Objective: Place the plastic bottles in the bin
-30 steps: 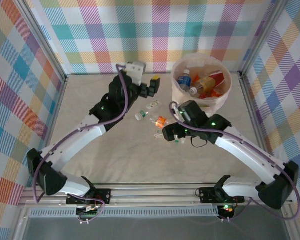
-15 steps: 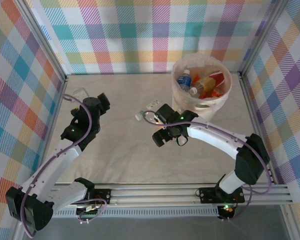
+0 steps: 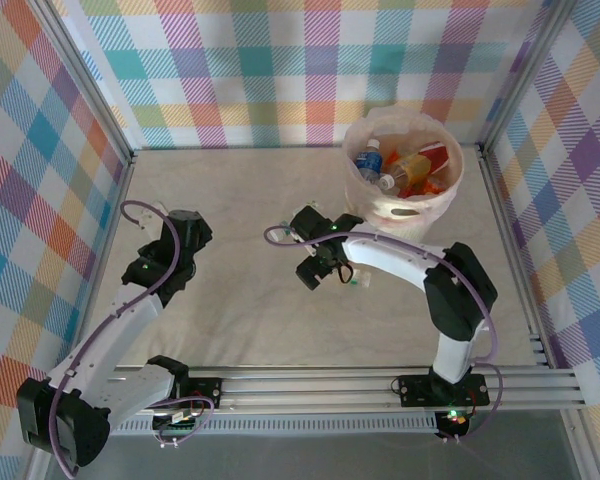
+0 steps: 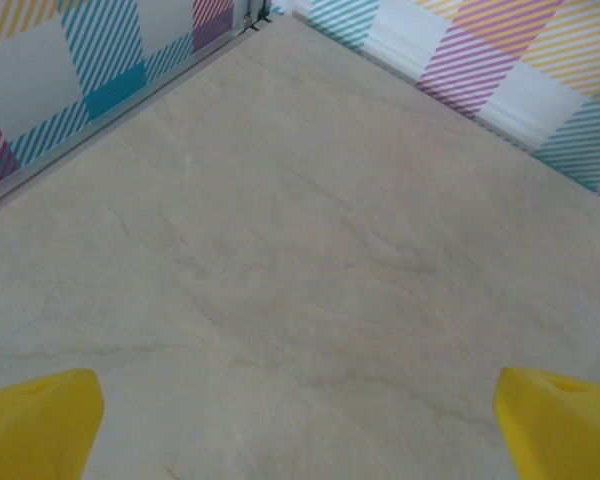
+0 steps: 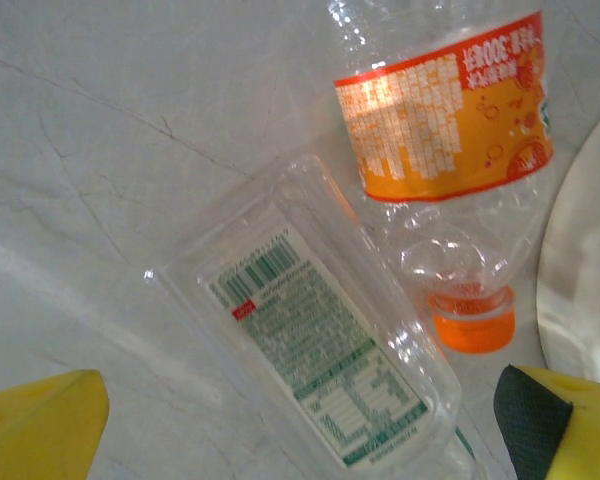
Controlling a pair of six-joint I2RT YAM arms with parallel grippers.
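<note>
My left gripper [image 3: 185, 238] hangs with its fingers wide apart over bare table [image 4: 300, 250] on the left side, near the checked wall [image 3: 40, 200], and it holds nothing. My right gripper [image 5: 300, 430] is spread just as wide, low over the middle of the table and near the bin [image 3: 408, 208]. Below its yellow fingertips [image 5: 40, 420] two crushed bottles lie close together on the table. One is an orange-label bottle [image 5: 445, 110] with an orange cap [image 5: 470, 330], and the other is a flatter green-label bottle [image 5: 315, 360]. I grip neither. Several more bottles [image 3: 405, 165] lie inside the bin, which stands at the far right of the table.
</note>
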